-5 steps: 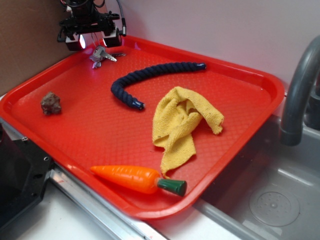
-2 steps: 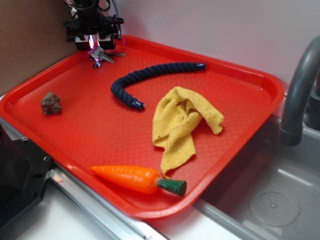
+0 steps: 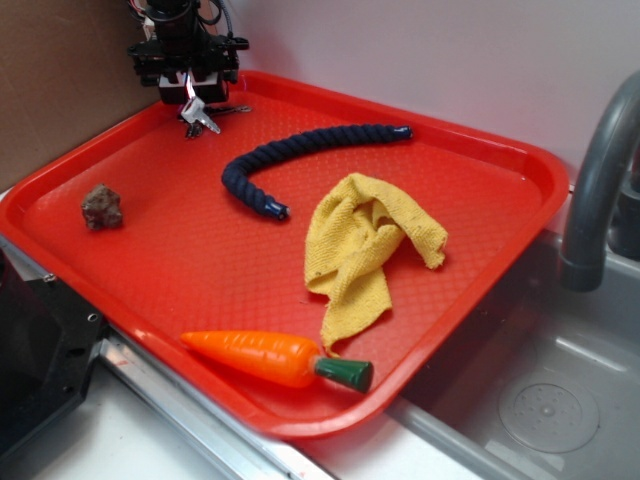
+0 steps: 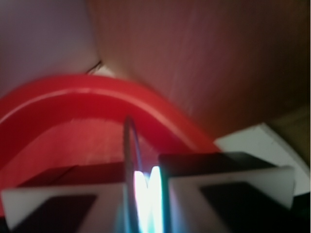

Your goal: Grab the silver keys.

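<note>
At the far left corner of the red tray (image 3: 480, 290), the gripper (image 3: 188, 88) hangs with its fingers (image 4: 233, 187) pressed together on the silver keys (image 3: 198, 113). The exterior view shows the bunch dangling just below the fingertips, its bright silver-white key uppermost and the darker keys trailing toward the tray's back rim; whether the lowest key touches the tray floor cannot be told. In the blurred wrist view, the two pale finger pads meet almost flush, with a bright sliver of metal and a thin wire loop pinched in the narrow slit between them, and the tray's curved corner rim lies beyond. Away from the corner, a dark blue rope (image 3: 300, 155) curves across the tray's far half, from near the back rim toward the middle. A crumpled yellow cloth (image 3: 370, 245) lies near the tray's centre, just right of the rope's lower end. A small brown-grey rock (image 3: 102, 206) sits close to the left edge, well apart from the keys. An orange toy carrot (image 3: 275, 358) with a green cap lies along the near edge. To the right of the tray stand a grey faucet (image 3: 598, 180) and a metal sink (image 3: 545, 400).
</note>
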Robot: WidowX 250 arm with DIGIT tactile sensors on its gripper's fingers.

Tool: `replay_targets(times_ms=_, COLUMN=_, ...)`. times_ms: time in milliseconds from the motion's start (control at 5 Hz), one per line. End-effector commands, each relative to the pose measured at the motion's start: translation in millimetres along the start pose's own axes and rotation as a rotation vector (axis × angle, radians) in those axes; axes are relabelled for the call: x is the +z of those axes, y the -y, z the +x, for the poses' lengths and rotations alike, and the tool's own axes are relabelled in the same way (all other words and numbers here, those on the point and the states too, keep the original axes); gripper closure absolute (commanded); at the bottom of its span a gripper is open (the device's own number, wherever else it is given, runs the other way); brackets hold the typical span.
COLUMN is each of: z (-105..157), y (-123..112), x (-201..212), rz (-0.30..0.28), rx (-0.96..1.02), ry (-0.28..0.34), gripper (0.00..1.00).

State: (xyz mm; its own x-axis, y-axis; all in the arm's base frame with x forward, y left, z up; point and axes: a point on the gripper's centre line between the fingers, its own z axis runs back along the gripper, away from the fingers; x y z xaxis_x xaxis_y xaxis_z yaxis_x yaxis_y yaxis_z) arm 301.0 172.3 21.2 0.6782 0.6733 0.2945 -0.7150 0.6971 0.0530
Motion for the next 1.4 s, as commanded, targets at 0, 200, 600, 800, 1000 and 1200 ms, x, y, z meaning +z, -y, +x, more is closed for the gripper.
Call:
replay_targets(times_ms=0, z=-7, y=-16, x=69, rz=-0.091, rx=-0.069, ry=-0.004, gripper=1.00)
replay_targets(times_ms=200, z=-31, y=-16, x=126, rz=-0.146, rx=-0.145, ry=0.006, gripper=1.00)
replay_targets(times_ms=600, z=-64, y=6, x=230, rz=-0.218, rx=-0.359, ry=-0.028, gripper=1.00)
replay_targets(times_ms=800, z=-73, y=18, x=250, rz=-0.249, rx=-0.427, ry=-0.094, gripper=1.00)
replay_targets(times_ms=1000, z=-83, y=26, x=254, rz=-0.264, rx=-0.468, ry=-0.192, gripper=1.00)
replay_targets(times_ms=1200, z=-86, y=28, x=248, rz=-0.218, rx=-0.455, ry=-0.183, gripper=1.00)
